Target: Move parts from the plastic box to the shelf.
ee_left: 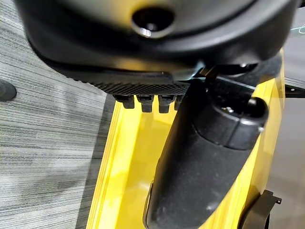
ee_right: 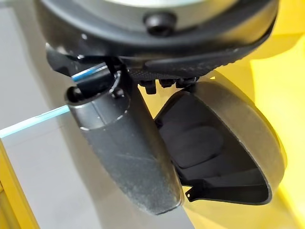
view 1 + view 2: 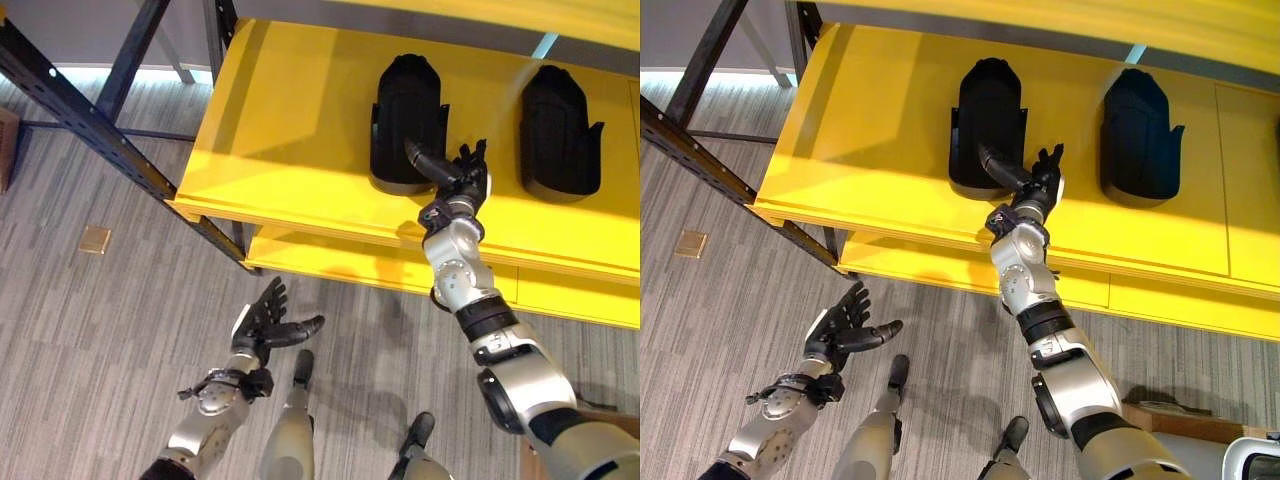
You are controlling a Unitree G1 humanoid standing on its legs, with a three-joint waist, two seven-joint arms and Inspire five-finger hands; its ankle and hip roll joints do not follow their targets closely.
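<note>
Nearest to me, my left robot hand (image 3: 262,325) hangs low over the grey striped floor (image 3: 90,330), in front of and below the yellow shelf board (image 3: 290,130). Its fingers are spread and relaxed, thumb out to the side, and it holds nothing.

Further out, my right robot hand (image 3: 462,180) is raised to the front edge of the yellow shelf. Its fingers are fanned wide and straight, with the thumb pointing toward the nearer of two black moulded plastic parts (image 3: 407,120). That part stands on the shelf board just beside the thumb; I cannot tell whether the thumb is touching its base. In the right wrist view the same part (image 2: 224,152) shows as a hollow dark shell just past the thumb, with nothing gripped in the palm.

Beyond and to the right of that part, well apart from it, a second black moulded part (image 3: 558,130) of the same shape stands on the same shelf board. A dark metal shelf upright (image 3: 100,130) runs down to the left of the shelf.

I judge this as the end of a placing step: the part sits on the shelf and the right robot hand is open. The next move would call for drawing that hand back without knocking the part, then going for another from the plastic box.
</note>
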